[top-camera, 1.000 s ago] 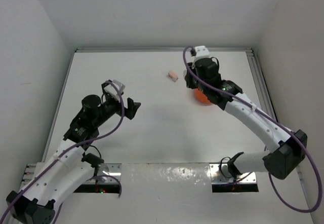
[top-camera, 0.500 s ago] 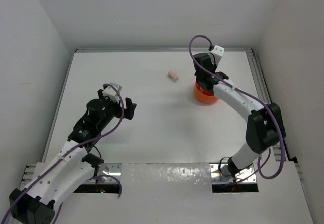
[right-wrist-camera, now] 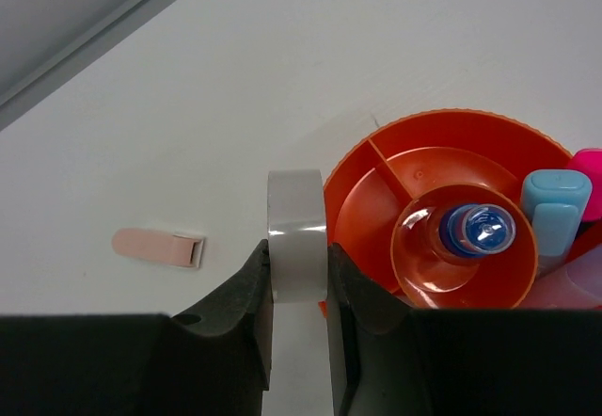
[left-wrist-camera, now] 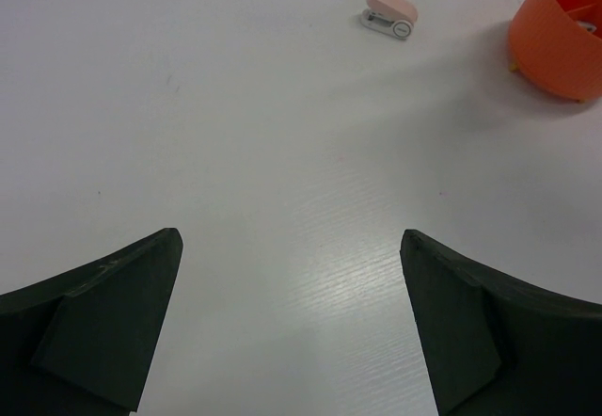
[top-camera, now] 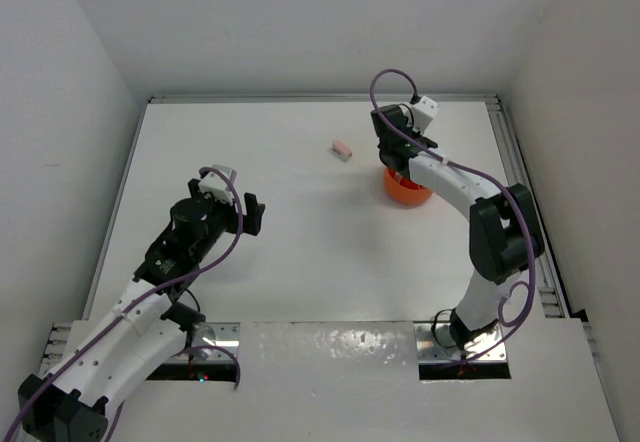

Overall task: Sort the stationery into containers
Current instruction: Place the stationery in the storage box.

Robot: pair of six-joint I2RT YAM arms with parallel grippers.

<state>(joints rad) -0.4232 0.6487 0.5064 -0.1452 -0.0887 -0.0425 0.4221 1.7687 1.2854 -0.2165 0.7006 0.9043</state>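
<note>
The right claw (right-wrist-camera: pixel 299 256) pinches a clear tape ring (right-wrist-camera: pixel 297 237) between its two fingers. The ring stands on edge, and its flat sides are pressed by the pads. Just to the right of the claw is the orange tub (right-wrist-camera: pixel 442 115), whose near rim lines up with the ring's right edge. Whether the two touch cannot be told.

Inside the tub, right of the claw, a blue-capped bottle (right-wrist-camera: pixel 478 231) stands in the round middle cup. Past it, in an outer compartment, are a light blue tube (right-wrist-camera: pixel 555 204) and the tip of a pink marker (right-wrist-camera: pixel 588 176). The compartment closest to the ring looks bare. To the left of the claw, well apart from it, a small pink stapler (right-wrist-camera: pixel 158 247) lies flat on the white table (right-wrist-camera: pixel 235 87).

The left claw (left-wrist-camera: pixel 290 237) is spread wide with nothing between its fingers, and it hangs over bare table. Far ahead of it and slightly right lies the same stapler (left-wrist-camera: pixel 389 13). Farther right is the tub's wall (left-wrist-camera: pixel 555 44).
</note>
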